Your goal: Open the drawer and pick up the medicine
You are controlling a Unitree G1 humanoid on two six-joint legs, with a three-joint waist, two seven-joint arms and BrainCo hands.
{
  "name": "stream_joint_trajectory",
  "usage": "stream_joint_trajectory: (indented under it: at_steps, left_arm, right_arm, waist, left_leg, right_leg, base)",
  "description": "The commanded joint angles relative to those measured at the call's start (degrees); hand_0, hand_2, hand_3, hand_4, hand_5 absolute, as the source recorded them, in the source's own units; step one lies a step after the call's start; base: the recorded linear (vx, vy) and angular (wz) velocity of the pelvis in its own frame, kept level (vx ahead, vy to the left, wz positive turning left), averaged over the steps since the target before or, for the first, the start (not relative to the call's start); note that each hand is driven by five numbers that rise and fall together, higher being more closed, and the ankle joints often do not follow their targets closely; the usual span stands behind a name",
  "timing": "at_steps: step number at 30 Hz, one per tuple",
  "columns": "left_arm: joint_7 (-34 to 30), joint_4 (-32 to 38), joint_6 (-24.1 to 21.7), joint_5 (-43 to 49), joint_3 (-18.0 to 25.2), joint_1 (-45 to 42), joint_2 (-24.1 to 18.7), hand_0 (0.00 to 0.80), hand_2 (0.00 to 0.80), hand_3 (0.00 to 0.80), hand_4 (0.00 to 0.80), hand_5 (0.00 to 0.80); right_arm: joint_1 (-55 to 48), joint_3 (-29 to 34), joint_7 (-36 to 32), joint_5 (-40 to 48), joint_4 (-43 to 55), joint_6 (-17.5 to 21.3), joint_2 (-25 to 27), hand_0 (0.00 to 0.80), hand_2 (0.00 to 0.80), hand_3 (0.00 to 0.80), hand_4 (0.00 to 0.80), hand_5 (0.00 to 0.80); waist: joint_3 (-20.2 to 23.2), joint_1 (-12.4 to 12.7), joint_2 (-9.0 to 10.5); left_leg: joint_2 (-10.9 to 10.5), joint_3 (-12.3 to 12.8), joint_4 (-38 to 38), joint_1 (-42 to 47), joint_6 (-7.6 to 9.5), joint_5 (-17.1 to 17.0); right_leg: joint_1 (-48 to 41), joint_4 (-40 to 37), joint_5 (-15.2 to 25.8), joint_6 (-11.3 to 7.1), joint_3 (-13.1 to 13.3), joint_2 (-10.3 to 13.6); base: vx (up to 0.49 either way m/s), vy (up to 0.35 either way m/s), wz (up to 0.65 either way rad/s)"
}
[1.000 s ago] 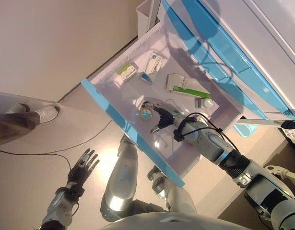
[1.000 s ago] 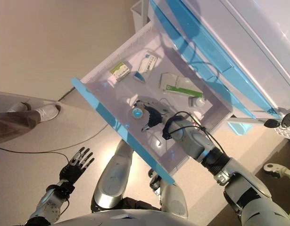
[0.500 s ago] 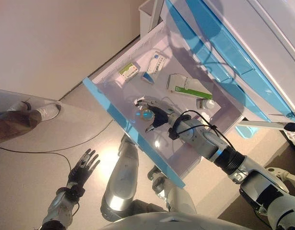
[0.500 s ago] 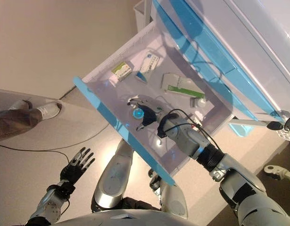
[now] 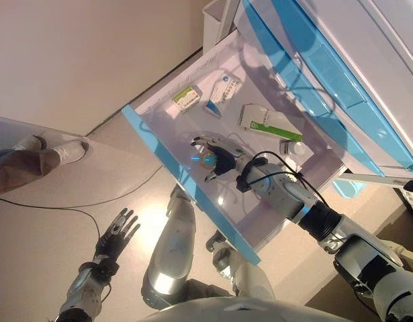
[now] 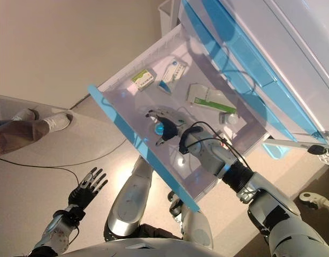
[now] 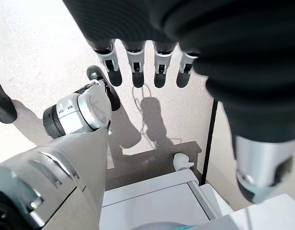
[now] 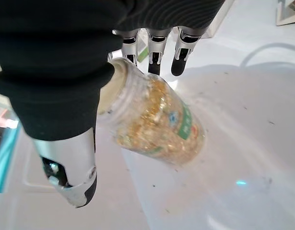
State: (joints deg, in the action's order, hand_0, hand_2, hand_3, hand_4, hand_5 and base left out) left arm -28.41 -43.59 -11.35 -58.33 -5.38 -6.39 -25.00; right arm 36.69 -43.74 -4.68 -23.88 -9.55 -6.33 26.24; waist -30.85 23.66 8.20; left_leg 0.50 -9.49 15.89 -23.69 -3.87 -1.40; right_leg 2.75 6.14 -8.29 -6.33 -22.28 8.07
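From the head views, the drawer (image 5: 167, 149) with the blue front stood pulled wide open from the white and blue cabinet (image 5: 340, 60). The right robot hand (image 5: 219, 155) was inside the drawer, near its blue front, with its fingers spread over a small bottle (image 6: 159, 129) that had a blue spot on it. Farther back in the drawer lay a green and white box (image 5: 186, 98), a white packet with blue on it (image 5: 223, 90), a bigger green and white box (image 5: 265, 122) and a small white bottle (image 5: 293, 146) near the back corner. The left robot hand (image 5: 116, 235) hung low over the floor (image 5: 52, 221), well away from the drawer, with its fingers straight and nothing in it. A person's shoe (image 5: 62, 150) stood on the floor at the side. In the left wrist view, the left robot hand's fingers (image 7: 136, 62) pointed straight out over the pale floor and held nothing. In the right wrist view, the small bottle (image 8: 154, 122) was clear, full of yellow bits, with a green label. It lay tilted against the right robot hand, between the thumb (image 8: 70, 167) and the fingers (image 8: 157, 50), which were only a little bent. I could not tell if the hand had a firm hold on it.
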Motion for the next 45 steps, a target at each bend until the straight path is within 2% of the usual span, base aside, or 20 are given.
stream_joint_trajectory:
  at_steps: [1,36,37,38,39,40,45]
  left_arm:
    - [-0.3,0.6,-0.3,2.3,-1.8,-2.7,0.1,0.0,0.0,0.0,0.0,0.0]
    - [0.2,1.9,1.3,2.5,-2.2,-2.0,-0.5,0.0,0.0,0.0,0.0,0.0]
    - [0.2,1.9,1.3,2.6,-2.1,-2.2,-0.5,0.0,0.0,0.0,0.0,0.0]
    - [0.2,2.1,1.4,2.6,-2.2,-2.2,-0.4,0.0,0.0,0.0,0.0,0.0]
    - [0.5,2.4,1.5,2.6,-2.2,-2.2,-0.5,0.0,0.0,0.0,0.0,0.0]
    - [0.5,2.5,1.5,2.6,-2.2,-2.3,-0.5,0.0,0.0,0.0,0.0,0.0]
    - [0.4,2.7,1.6,2.6,-2.1,-2.3,-0.7,0.0,0.0,0.0,0.0,0.0]
  right_arm:
    - [0.7,-1.5,2.0,-2.1,1.0,0.6,-1.5,0.0,0.0,0.0,0.0,0.0]
    - [1.8,-4.1,2.1,-7.3,-10.4,-1.7,-6.7,0.0,0.0,0.0,0.0,0.0]
    - [1.6,-4.2,2.1,-7.3,-10.5,-1.7,-6.8,0.088,0.088,0.088,0.088,0.088]
    - [1.7,-4.2,1.9,-7.4,-10.7,-1.9,-7.0,0.42,0.42,0.42,0.42,0.42]
    - [1.8,-4.3,1.7,-7.3,-10.7,-1.9,-7.1,0.69,0.69,0.69,0.69,0.69]
    - [1.8,-4.2,1.5,-7.3,-10.7,-1.8,-7.1,0.8,0.8,0.8,0.8,0.8]
    - [1.9,-4.4,1.4,-7.7,-11.3,-1.5,-7.4,0.8,0.8,0.8,0.8,0.8]
  waist:
    - [1.1,-0.1,-1.56]
    - [1.1,1.1,-1.82]
    - [1.1,1.3,-1.91]
    - [1.1,1.3,-1.92]
    - [1.1,1.4,-1.86]
    - [1.1,1.4,-1.82]
    - [1.1,1.5,-1.78]
  left_leg:
    - [-3.2,-1.5,2.3,-0.4,3.84,4.6]
    - [-4.0,-2.6,2.8,-2.4,4.11,4.4]
    - [-3.9,-2.5,3.0,-2.2,4.08,4.9]
    - [-3.9,-2.5,3.1,-2.2,4.09,4.9]
    - [-3.9,-2.6,3.1,-2.2,4.09,4.9]
    - [-3.9,-2.6,3.1,-2.2,4.1,4.9]
    - [-3.9,-2.6,3.1,-2.2,4.13,4.9]
  right_leg:
    - [6.0,5.1,6.9,-0.67,2.1,2.6]
    - [7.5,5.2,7.3,-0.91,1.2,2.6]
    - [7.3,5.3,7.1,-0.91,1.4,2.4]
    - [7.4,5.3,7.1,-0.89,1.4,2.4]
    - [7.4,5.3,7.1,-0.87,1.4,2.4]
    - [7.3,5.3,7.1,-0.87,1.4,2.4]
    - [7.4,5.4,7.1,-0.92,1.4,2.3]
  base:
    - [0.0,0.0,0.0]
    - [0.0,0.0,0.0]
    - [0.0,0.0,0.0]
    - [0.0,0.0,0.0]
    - [0.0,0.0,0.0]
    - [0.0,0.0,0.0]
    - [0.0,0.0,0.0]
